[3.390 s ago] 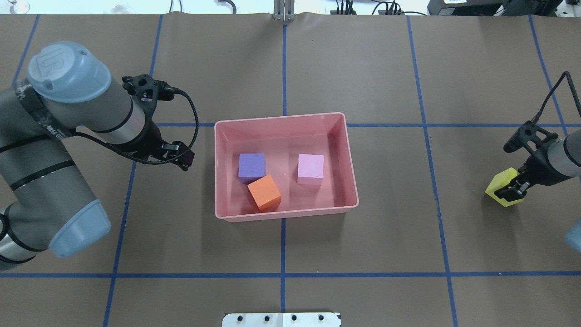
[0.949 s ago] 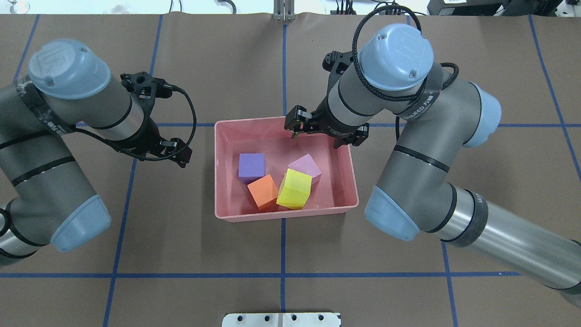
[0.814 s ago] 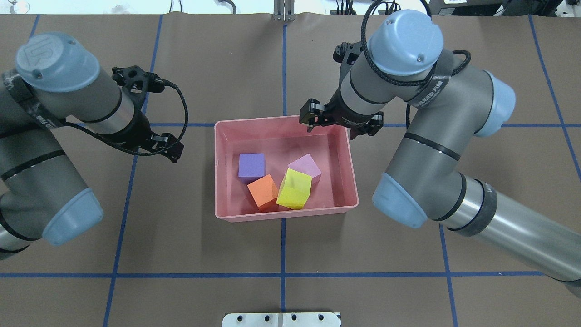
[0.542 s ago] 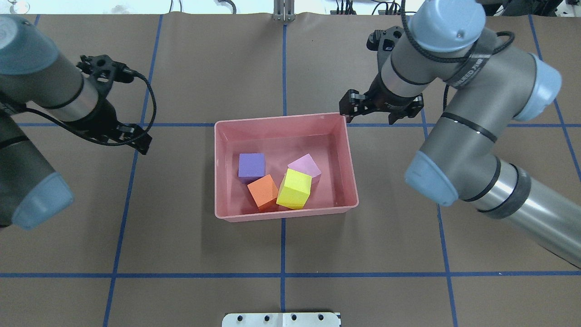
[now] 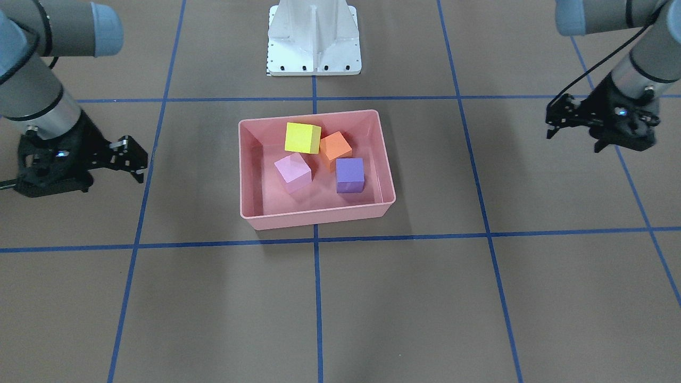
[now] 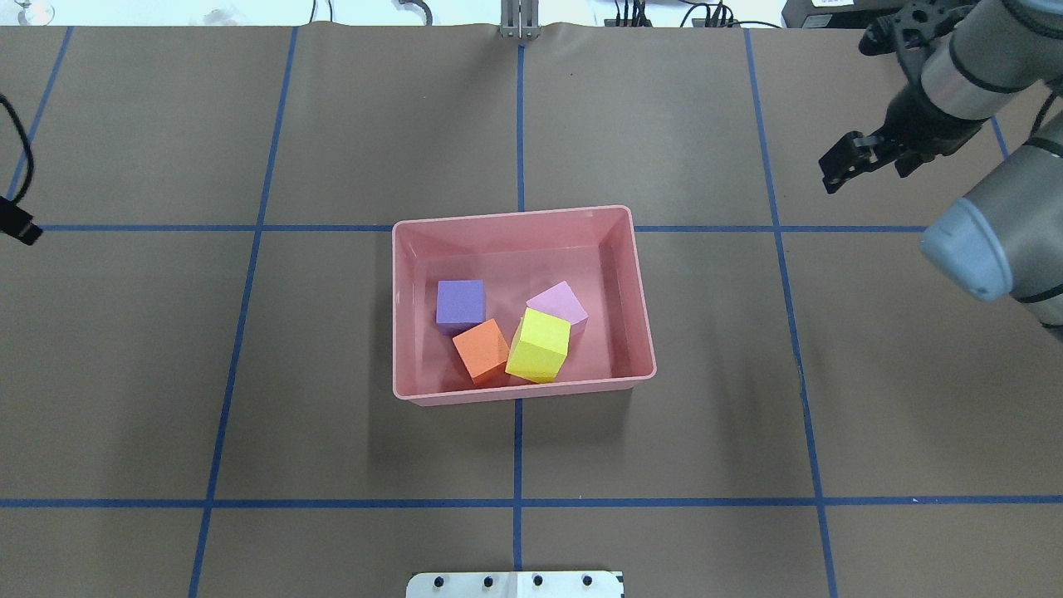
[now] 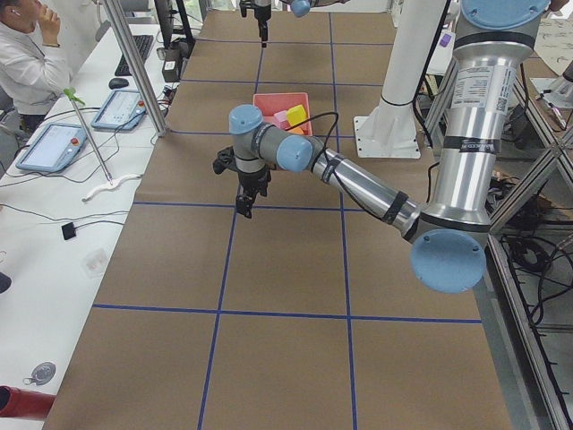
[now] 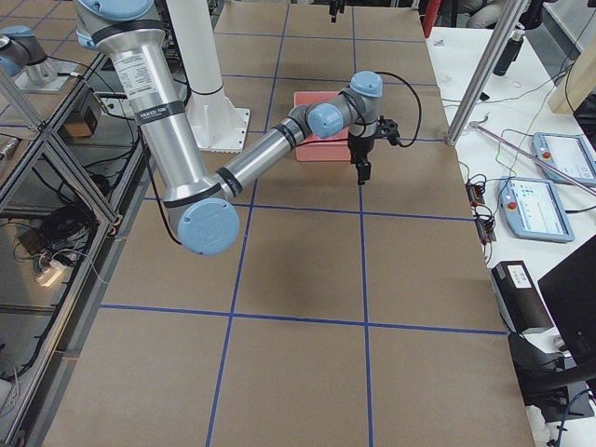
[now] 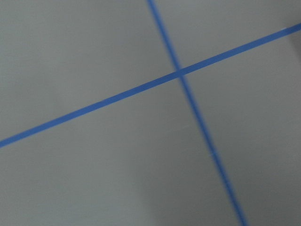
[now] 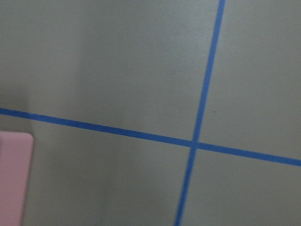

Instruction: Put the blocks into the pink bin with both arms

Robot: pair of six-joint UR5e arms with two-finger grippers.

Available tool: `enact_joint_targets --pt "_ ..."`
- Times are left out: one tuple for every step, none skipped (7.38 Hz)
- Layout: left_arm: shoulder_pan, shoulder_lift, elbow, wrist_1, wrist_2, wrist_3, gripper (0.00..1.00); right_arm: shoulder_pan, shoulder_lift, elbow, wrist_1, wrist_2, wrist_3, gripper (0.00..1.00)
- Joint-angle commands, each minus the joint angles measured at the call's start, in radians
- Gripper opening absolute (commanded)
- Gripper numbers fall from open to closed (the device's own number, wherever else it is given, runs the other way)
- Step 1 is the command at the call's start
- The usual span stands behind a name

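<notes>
The pink bin [image 6: 515, 213] stands mid-table and holds all the blocks: purple [image 6: 460, 301], orange [image 6: 482, 350], yellow [image 6: 540, 345] tilted against its neighbours, and light pink [image 6: 558, 303]. In the front-facing view they show as yellow [image 5: 302, 137], orange [image 5: 335, 147], light pink [image 5: 292, 173] and purple [image 5: 350, 174] inside the bin [image 5: 314, 218]. My right gripper [image 6: 868, 166] is open and empty, far right of the bin; it also shows in the front-facing view [image 5: 133, 159]. My left gripper [image 5: 574, 135] is open and empty, far left of the bin, just cut off by the overhead view's left edge [image 6: 17, 224].
Blue tape lines grid the brown table cover. The white pedestal base [image 5: 314, 37] stands on the robot's side of the bin. A corner of the bin [image 10: 14, 179] shows in the right wrist view. A side desk with tablets and a person [image 7: 27, 54] lies past the table's edge.
The right gripper brought the yellow block over and let it go in the bin, nudging the light pink block. Both arms have since drawn back outward, away from the bin.
</notes>
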Motion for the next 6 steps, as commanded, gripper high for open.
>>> enact_joint_targets --pt "-0.193 0.08 0.084 -0.005 -0.003 0.204 1.0 0.184 -0.157 -0.012 0.004 0.104 -0.328 0.99" --pt "-0.259 0.114 0.115 -0.015 -0.003 0.201 1.0 0.261 -0.231 -0.017 0.001 0.13 -0.468 0.99" --pt "-0.302 0.114 0.171 -0.015 0.006 0.198 1.0 0.315 -0.302 -0.018 0.002 0.124 -0.559 0.99" --pt "-0.33 0.114 0.225 -0.035 0.004 0.204 1.0 0.353 -0.378 -0.019 0.012 0.116 -0.581 1.0" --pt "-0.332 0.129 0.221 -0.054 -0.003 0.204 1.0 0.382 -0.409 -0.019 0.013 0.115 -0.581 1.0" --pt "-0.332 0.172 0.206 -0.06 -0.013 0.204 1.0 0.39 -0.434 -0.02 0.013 0.115 -0.58 1.0"
